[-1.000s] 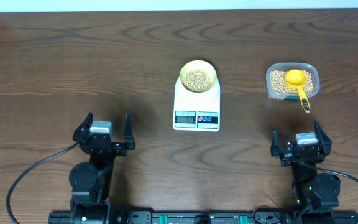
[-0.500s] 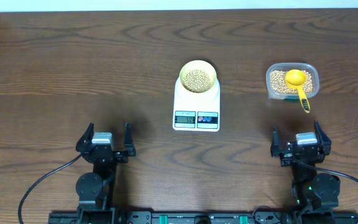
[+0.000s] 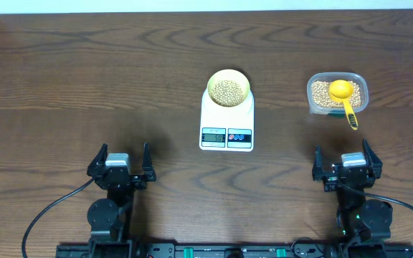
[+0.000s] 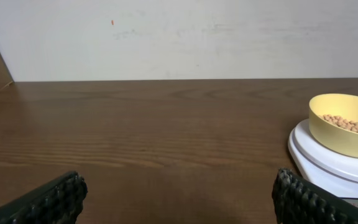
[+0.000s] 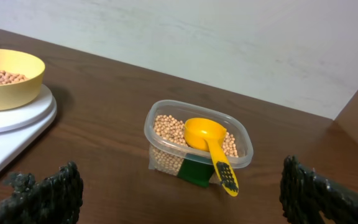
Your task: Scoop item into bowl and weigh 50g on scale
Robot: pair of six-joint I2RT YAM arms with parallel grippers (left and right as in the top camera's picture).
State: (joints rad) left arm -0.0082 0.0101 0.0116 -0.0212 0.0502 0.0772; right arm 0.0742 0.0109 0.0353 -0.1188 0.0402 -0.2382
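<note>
The bowl (image 3: 228,87) sat on the back of the scale (image 3: 226,120) at mid-table, with beans (image 3: 228,91) in it; more beans filled the tub (image 3: 365,90) to the right, well apart from the scale; the spoon (image 3: 344,96) lay in that tub, handle over the near rim; the left gripper (image 3: 125,151) stood spread wide and empty near the front edge, left of the scale; the right gripper (image 3: 342,150), likewise spread and holding nothing, was in front of the tub

Your pale-yellow bowl (image 3: 228,77) sits upright on your white scale (image 3: 226,122), tan beans (image 3: 227,91) heaped inside it.
</note>
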